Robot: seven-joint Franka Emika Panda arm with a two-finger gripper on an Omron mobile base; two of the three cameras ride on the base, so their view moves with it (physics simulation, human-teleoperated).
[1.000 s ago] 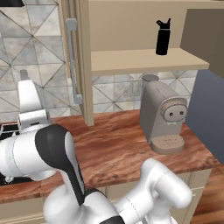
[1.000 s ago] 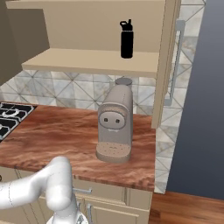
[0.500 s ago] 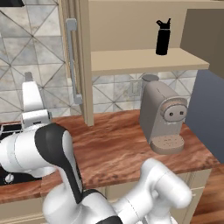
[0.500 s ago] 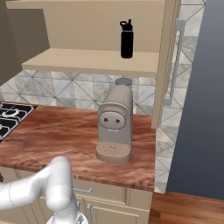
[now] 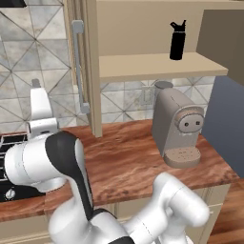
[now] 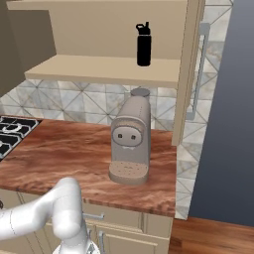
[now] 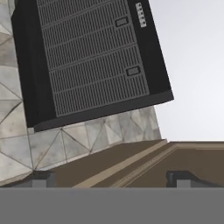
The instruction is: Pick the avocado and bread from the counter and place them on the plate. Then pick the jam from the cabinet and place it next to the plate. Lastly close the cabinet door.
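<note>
From the left base view, the white arm (image 5: 52, 167) bends low in front of the reddish wood-grain desk (image 5: 124, 162), where a grey coffee machine (image 5: 177, 126) stands towards the right end under an open cabinet whose shelf (image 5: 157, 64) carries a black bottle (image 5: 177, 40), with a stove (image 5: 12, 143) at the left edge. From the right base view, the same coffee machine (image 6: 130, 141) sits on the desk (image 6: 64, 149) below the black bottle (image 6: 144, 43) on the shelf, stove burners (image 6: 12, 131) at the far left, and I cannot tell where the avocado, bread or plate are. In the hand view, the claw (image 7: 111, 179) stands wide, its two dark tips (image 7: 39, 178) far apart with nothing between them, facing a black vent hood (image 7: 92, 57) on tiled wall (image 7: 17, 144) beside a brown cabinet panel (image 7: 175, 157).
</note>
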